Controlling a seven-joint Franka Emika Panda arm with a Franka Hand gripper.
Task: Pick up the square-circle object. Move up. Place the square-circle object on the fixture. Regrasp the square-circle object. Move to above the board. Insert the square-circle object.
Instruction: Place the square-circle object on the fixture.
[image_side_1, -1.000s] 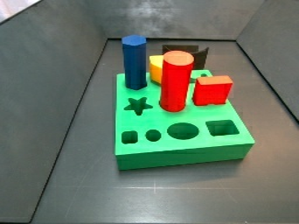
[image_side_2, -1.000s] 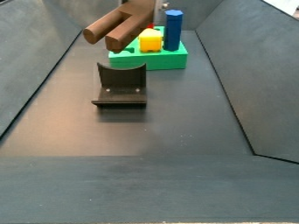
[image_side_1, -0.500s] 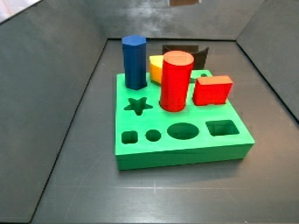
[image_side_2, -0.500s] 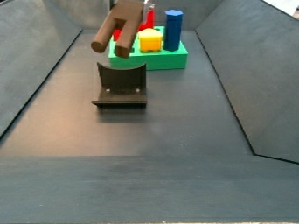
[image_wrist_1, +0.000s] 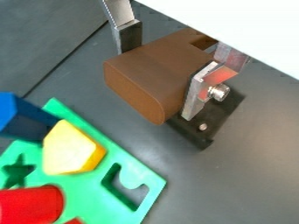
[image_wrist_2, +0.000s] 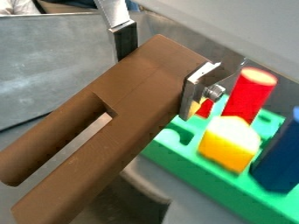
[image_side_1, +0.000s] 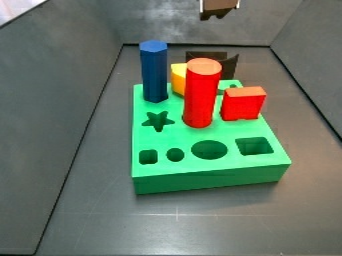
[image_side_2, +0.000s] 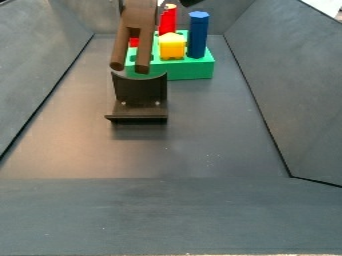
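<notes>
Square-circle object (image_side_2: 127, 42), clamped between the gripper (image_wrist_1: 163, 61) fingers, hangs tilted just above the fixture (image_side_2: 138, 97) at upper left in a side view, so placing, regrasping and insertion into the board (image_side_1: 201, 150) remain.

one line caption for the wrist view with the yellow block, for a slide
Hand holds the brown square-circle object above the black fixture beside red, yellow and blue pegs.
</notes>
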